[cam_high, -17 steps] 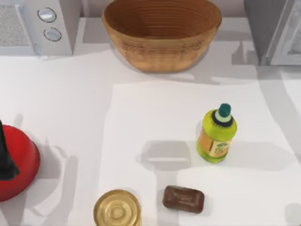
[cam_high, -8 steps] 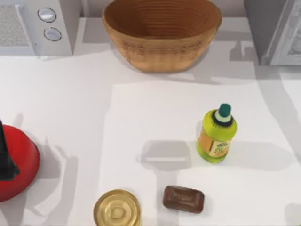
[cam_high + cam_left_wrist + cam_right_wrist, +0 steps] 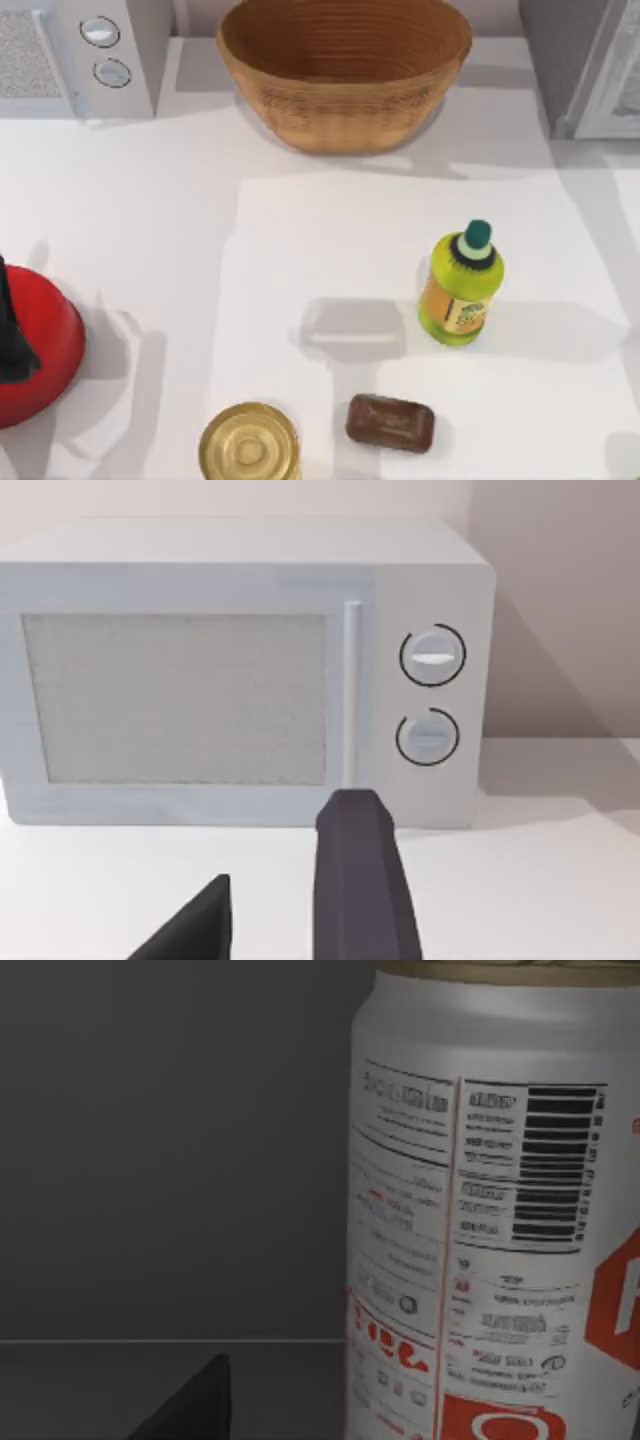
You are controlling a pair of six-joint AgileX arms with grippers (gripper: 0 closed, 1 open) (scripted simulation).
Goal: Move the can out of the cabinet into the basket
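The right gripper point(image 3: 300, 1400) has its camera close up against the can point(image 3: 495, 1210), which stands upright on the dark floor of the cabinet point(image 3: 580, 60), grey walls behind it. One dark fingertip point(image 3: 190, 1405) shows beside the can, apart from it; the other finger is hidden by the can, so whether the fingers are spread or closing cannot be told. By the look of it, the step in hand is the reach into the cabinet, with the grasp not yet made. The next move calls for the fingers to straddle the can's body and close on it squarely, then draw it out without tipping it, and carry it to the basket point(image 3: 345, 75), which sits just left of the cabinet at the back of the table.

The left gripper point(image 3: 285, 920) hovers parked before the white microwave point(image 3: 240, 670), left of the basket, with its two dark fingers apart and nothing between them.

The can's silver label carries fine print, a barcode and red blocks of lettering cut off at the edge; none of it can be read. In front of the basket, the green bottle point(image 3: 460, 285) wears an orange label, its wording too small to read. The gold tin point(image 3: 249, 443) and brown soap bar point(image 3: 390, 423) show no writing.
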